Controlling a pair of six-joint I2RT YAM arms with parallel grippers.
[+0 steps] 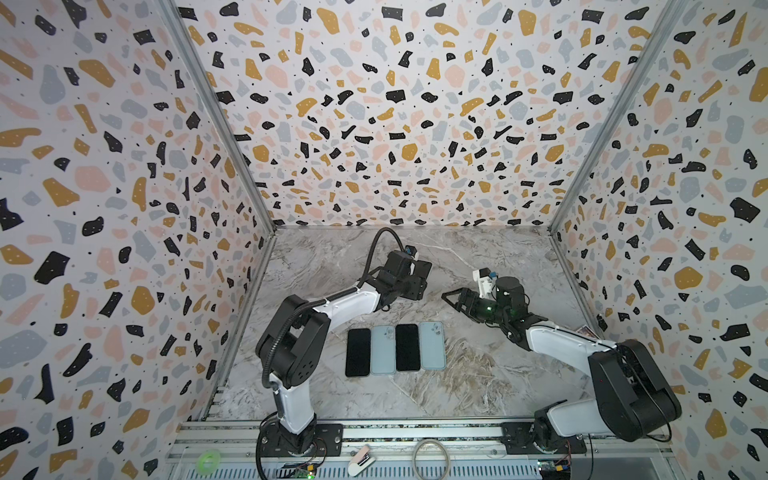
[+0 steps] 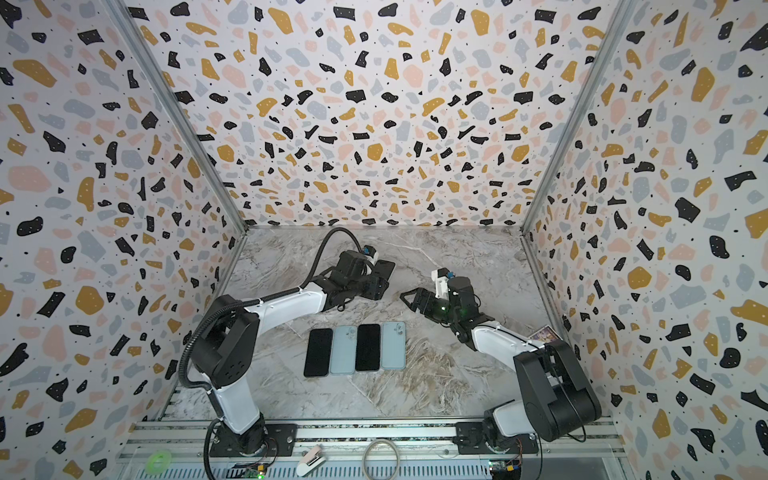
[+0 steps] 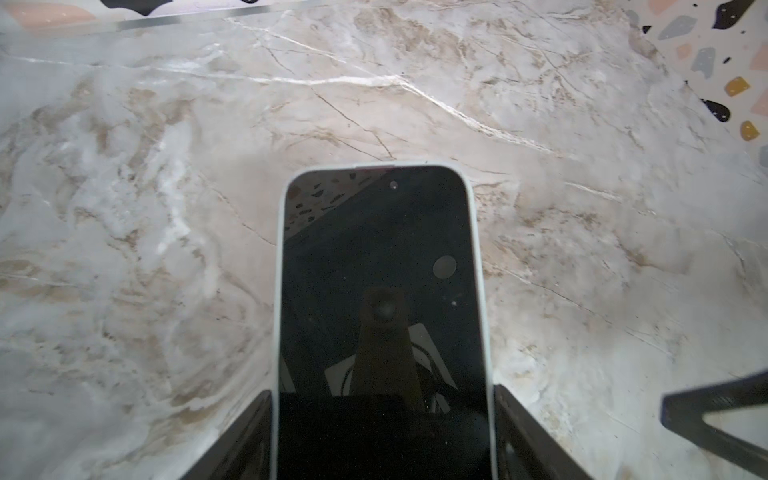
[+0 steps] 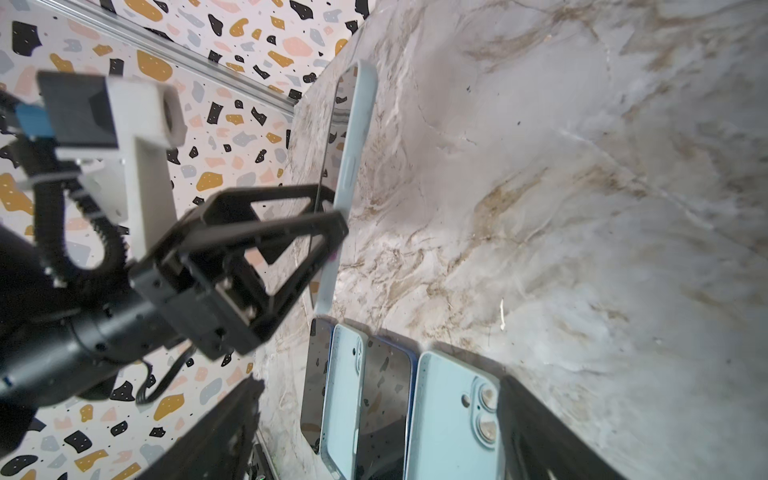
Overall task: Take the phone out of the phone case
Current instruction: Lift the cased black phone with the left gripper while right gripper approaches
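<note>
**Cased phone held by left gripper, right gripper standing off**

Setting: a marble-patterned table point(image 1: 478, 374) enclosed by terrazzo-print walls point(image 1: 374, 104) on three sides.

Item 1. Left gripper point(image 4: 334, 210). Its fingers point(image 3: 241, 436) are clamped on the two long sides of the phone case point(image 4: 357, 137), one finger on each edge.

Item 2. Phone point(image 3: 382, 270). It has a black screen and is seated in the light-blue case. Its lower part lies between the left fingers, and the rest juts out well beyond the fingertips. The screen faces the left wrist camera. The right wrist view shows it edge-on and raised off the table.

Item 3. Right gripper point(image 1: 451, 301). Its fingers point(image 3: 715, 397) are spread wide with nothing between them. The tips point toward the held phone and stand apart from it, off to the side of the left fingers.

Item 4. A row of four lies flat on the table, edge to edge, in both top views:
- black phone point(image 1: 358, 352)
- light-blue case point(image 1: 382, 350), camera cut-out up
- second black phone point(image 1: 407, 347)
- second light-blue case point(image 1: 432, 345)

The row lies nearer the arm bases than either set of fingertips and is touched by neither.
</note>
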